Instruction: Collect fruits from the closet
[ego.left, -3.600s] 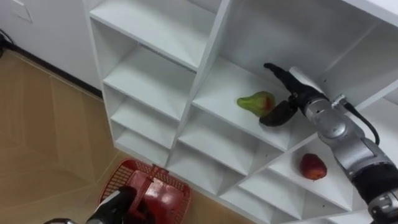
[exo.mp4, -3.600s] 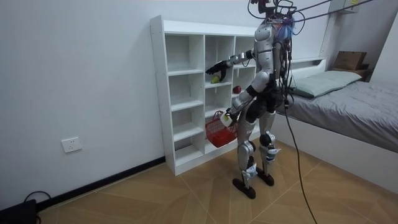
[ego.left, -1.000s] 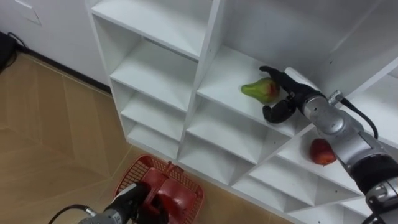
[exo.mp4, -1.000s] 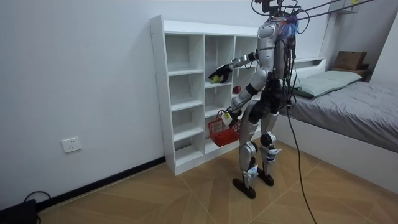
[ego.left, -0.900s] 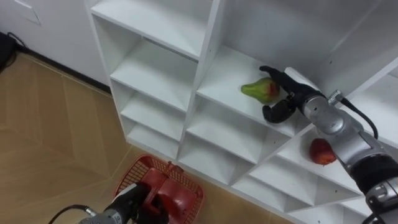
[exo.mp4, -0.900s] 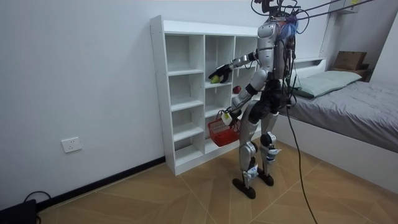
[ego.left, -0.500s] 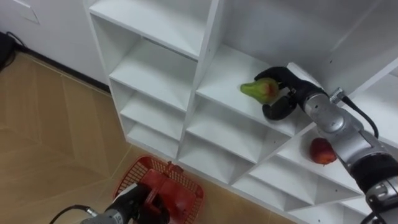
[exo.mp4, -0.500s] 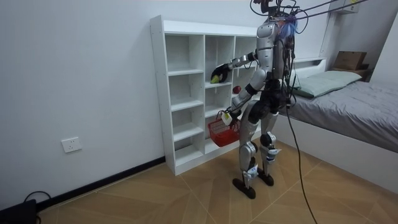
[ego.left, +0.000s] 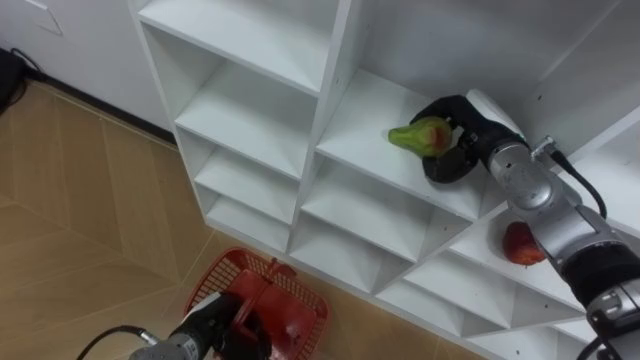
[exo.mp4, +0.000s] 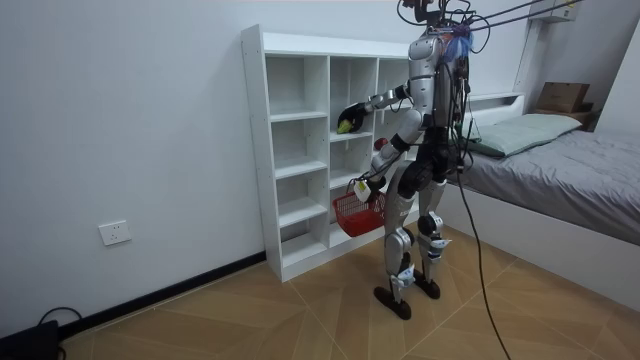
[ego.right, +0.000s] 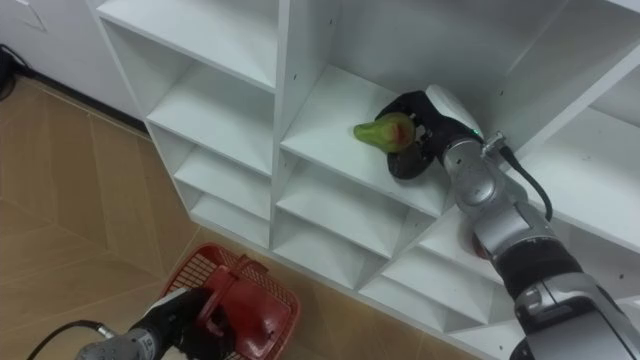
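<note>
Right hand (ego.left: 464, 128) curled round pear (ego.left: 420, 135) at closet (ego.left: 250, 110) shelf; pear's long axis level, narrow end leftward. Basket (ego.left: 238, 266), gripped by left hand (ego.left: 214, 322), hangs below that shelf, leftward.

**Floor, wall and bed around the work**

A wooden floor (exo.mp4: 250, 320) of angled planks meets a plain white wall (exo.mp4: 120, 120) along a dark skirting board (exo.mp4: 170, 291). A white socket (exo.mp4: 117, 233) sits low on that wall. At the room view's right stands a bed (exo.mp4: 600, 200) with grey covers, a pillow (exo.mp4: 520, 128) and, beyond it, a cardboard box (exo.mp4: 562, 96).
</note>
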